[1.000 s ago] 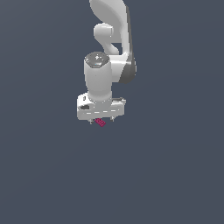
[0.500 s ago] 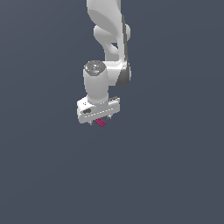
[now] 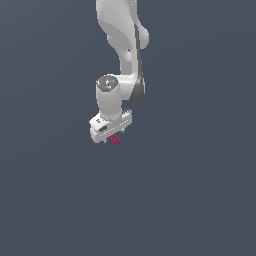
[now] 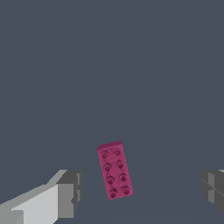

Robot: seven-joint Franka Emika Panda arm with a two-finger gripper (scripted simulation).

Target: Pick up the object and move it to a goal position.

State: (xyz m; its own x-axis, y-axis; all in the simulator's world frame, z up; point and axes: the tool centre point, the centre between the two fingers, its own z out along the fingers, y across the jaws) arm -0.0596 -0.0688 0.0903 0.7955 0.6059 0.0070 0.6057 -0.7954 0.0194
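The gripper [image 3: 111,138] hangs just above centre of the exterior view, jaws spread wide, nothing between them clenched. The object [image 3: 115,140], a studded magenta block, peeks out just under it, lying flat on the grey floor [image 3: 190,200]. In the wrist view the block [image 4: 115,169] sits between the two fingers [image 4: 68,192], touching neither. I'd call this the approach: next comes dropping down and closing across its narrow sides. No writing or labels anywhere.
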